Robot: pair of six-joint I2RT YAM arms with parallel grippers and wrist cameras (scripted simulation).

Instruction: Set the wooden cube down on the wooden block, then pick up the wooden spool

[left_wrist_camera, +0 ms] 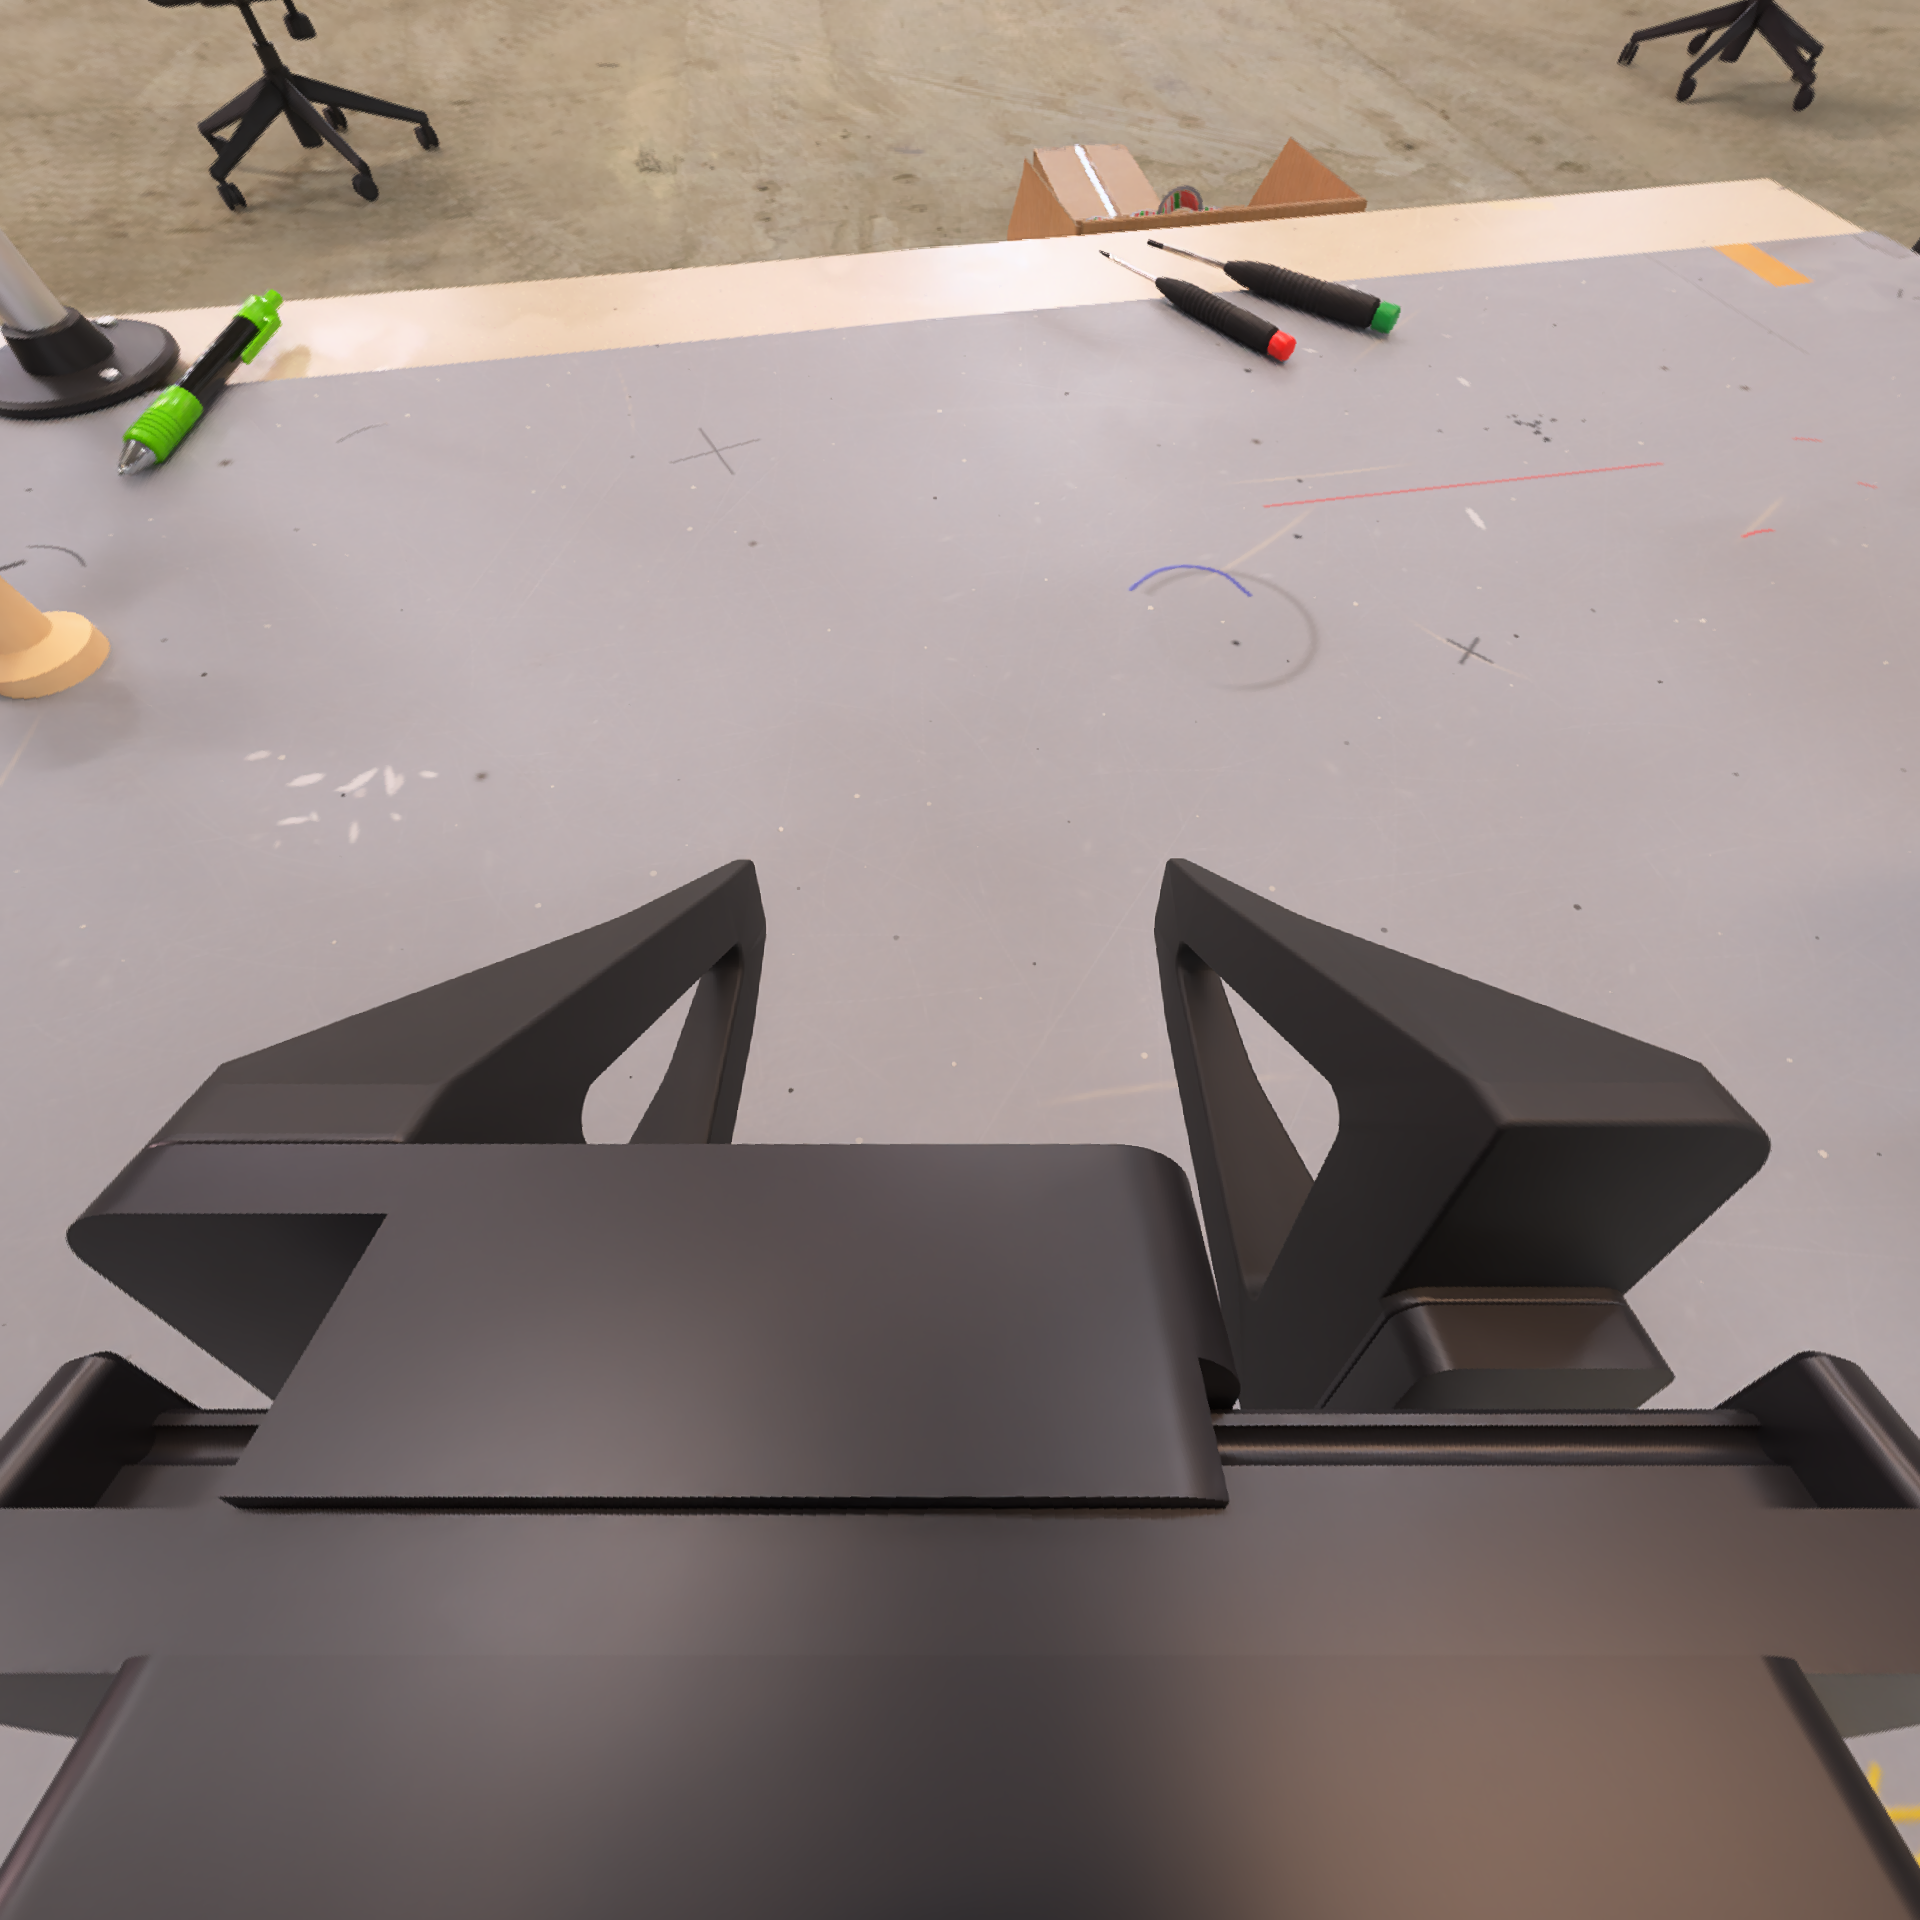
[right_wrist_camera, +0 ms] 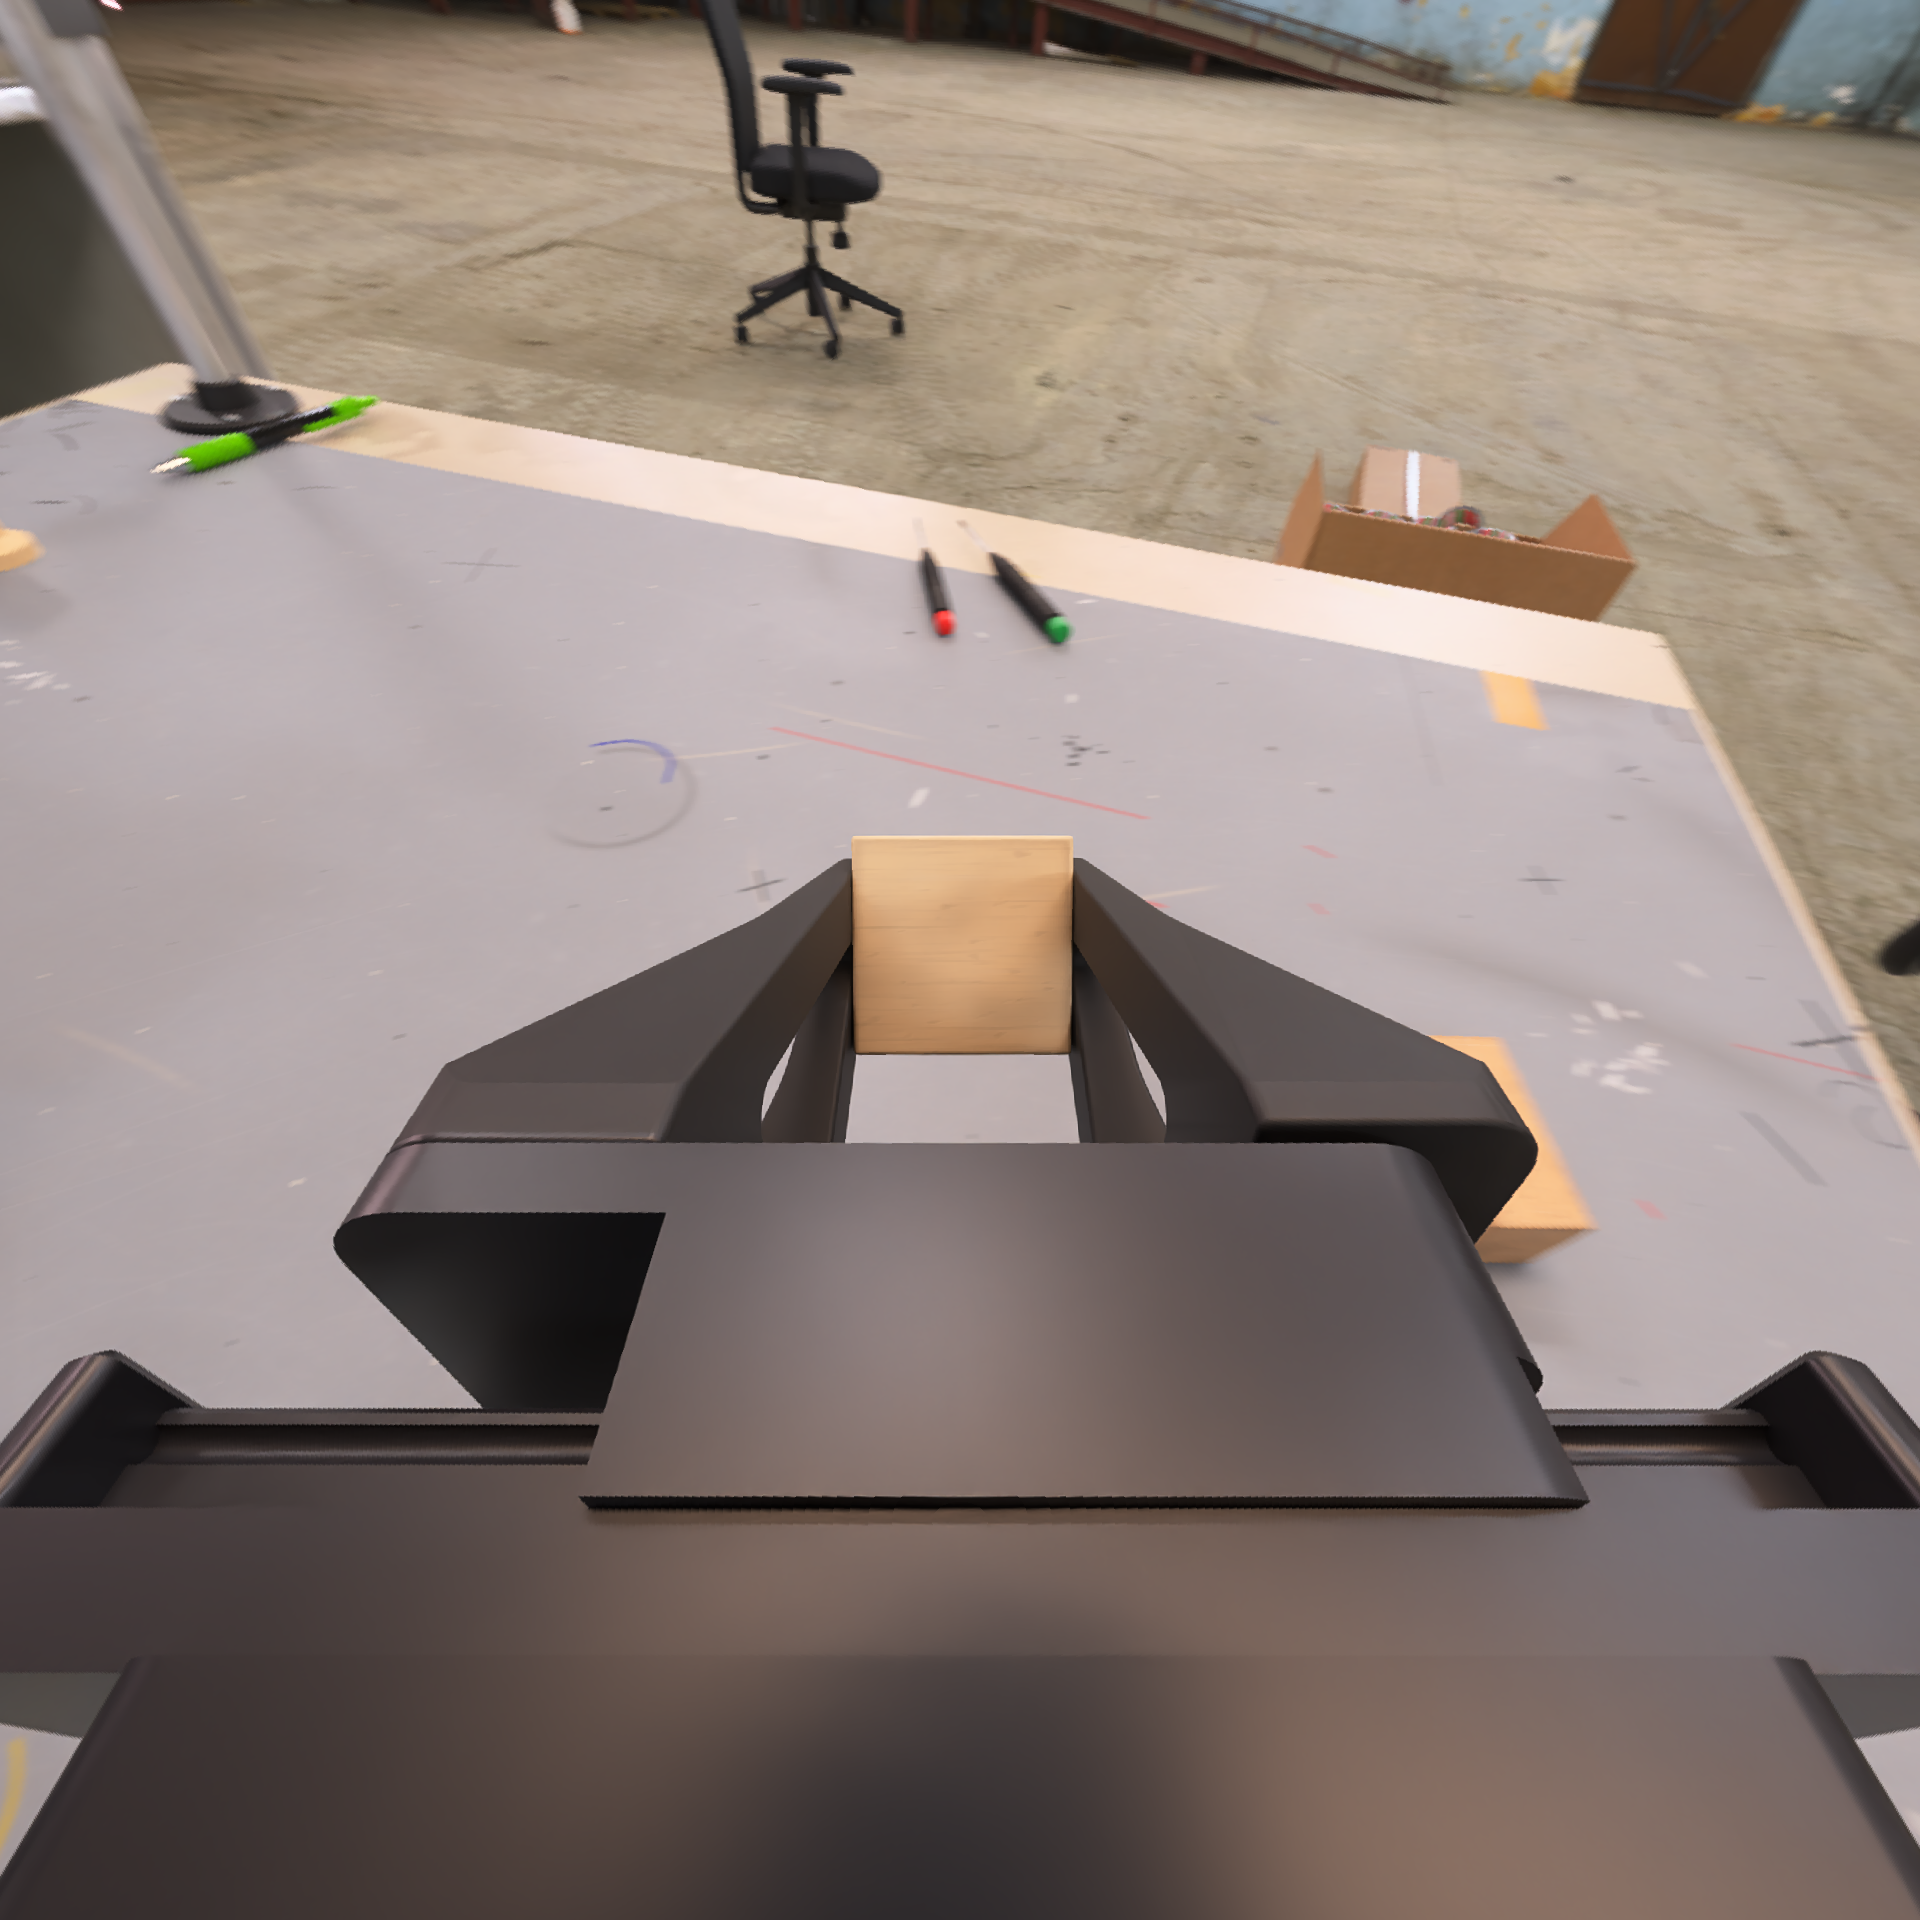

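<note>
My right gripper (right_wrist_camera: 961, 883) is shut on the light wooden cube (right_wrist_camera: 961, 940) and holds it above the grey table mat. The wooden block (right_wrist_camera: 1538, 1195) lies flat on the mat below and to the right of that gripper, mostly hidden behind its right finger. The wooden spool (left_wrist_camera: 47, 644) stands at the far left edge of the left wrist view, cut off by the frame; a sliver of it shows in the right wrist view (right_wrist_camera: 16, 545). My left gripper (left_wrist_camera: 958, 883) is open and empty above the bare mat, well right of the spool.
A green pen (left_wrist_camera: 197, 384) lies by a round black stand base (left_wrist_camera: 83, 358) at the back left. Two black screwdrivers (left_wrist_camera: 1257, 296) lie near the table's far edge. An open cardboard box (right_wrist_camera: 1455, 540) and office chairs (right_wrist_camera: 805, 187) stand on the floor beyond.
</note>
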